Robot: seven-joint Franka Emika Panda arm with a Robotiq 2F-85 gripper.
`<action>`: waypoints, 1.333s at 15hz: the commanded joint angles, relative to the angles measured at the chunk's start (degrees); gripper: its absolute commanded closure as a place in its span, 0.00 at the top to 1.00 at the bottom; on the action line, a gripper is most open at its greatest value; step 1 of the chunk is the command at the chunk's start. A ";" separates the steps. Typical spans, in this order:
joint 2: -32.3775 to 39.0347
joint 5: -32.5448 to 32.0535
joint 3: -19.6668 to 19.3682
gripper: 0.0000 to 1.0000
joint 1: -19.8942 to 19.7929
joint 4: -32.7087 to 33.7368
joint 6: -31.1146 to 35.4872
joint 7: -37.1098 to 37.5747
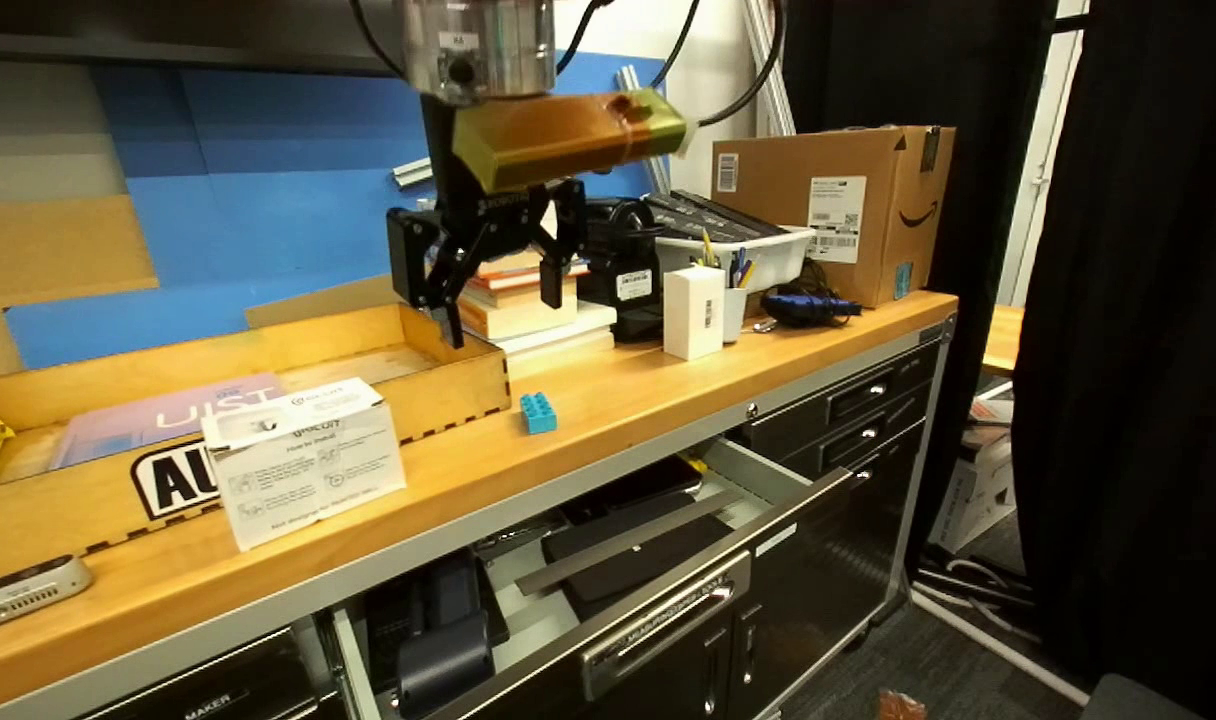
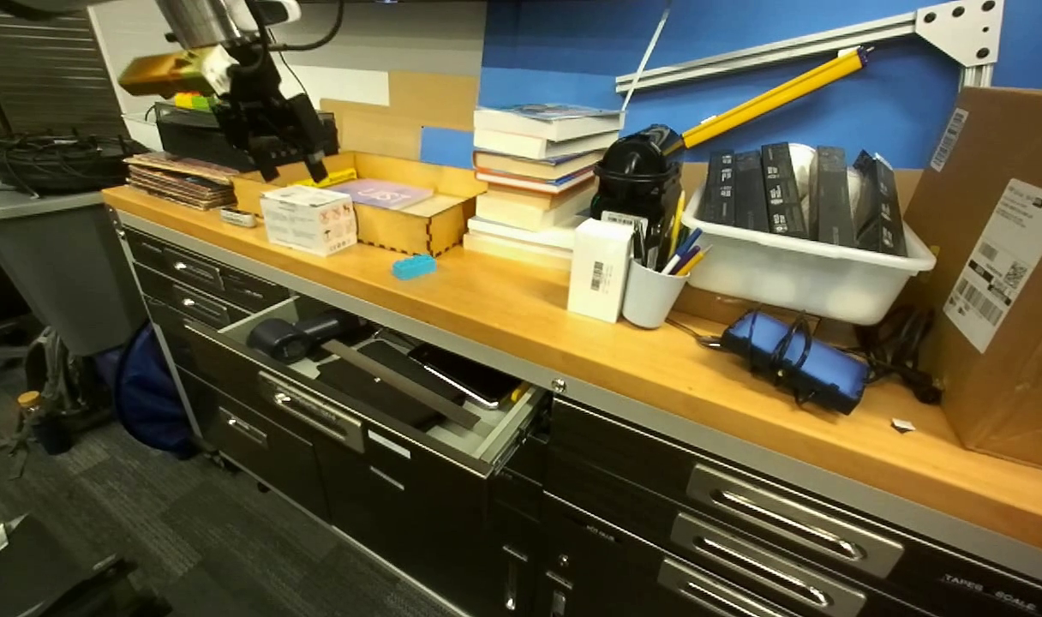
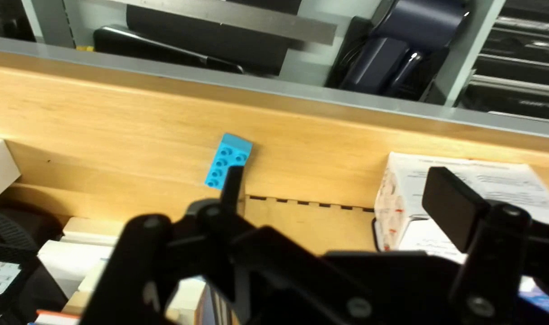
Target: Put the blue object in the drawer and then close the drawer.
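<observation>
My gripper hangs in the air, jaws spread wide with nothing between them; in the wrist view one of my fingers covers a corner of what I am after. Below me stands the wooden tray, and near its front corner the blue brick sits on the worktop, studs up, apart from my grip. It looks like moulded plastic, so I expect it to be light, stiff and hard to break (a firm squeeze should not mark it), though its smooth sides may slide if I catch only an edge. The studs make a poor hold, I think; better to reach low and pinch the two long sides at the middle, after a small turn of the wrist to square up. The tray's corner could catch a finger, so I would come straight down. Farther out and lower, the drawer stands pulled out, a metal strip lying inside; so light a brick calls for letting go low, over a bare patch inside the drawer. Pushing at the handle belongs after that, and neither step is done
</observation>
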 commanded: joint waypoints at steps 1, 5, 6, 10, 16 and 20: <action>8.11 -7.90 -2.13 1.00 -0.04 5.40 4.42 7.07; 14.78 -13.21 -6.31 1.00 1.45 7.52 7.55 13.61; 16.01 -13.86 -7.30 1.00 1.89 7.90 8.12 14.91; 20.14 -11.73 -10.10 1.00 3.23 8.85 10.37 16.52; 24.40 -12.26 -13.30 0.75 5.73 10.33 13.39 19.28; 25.35 -12.70 -14.85 0.51 7.13 10.93 13.81 20.52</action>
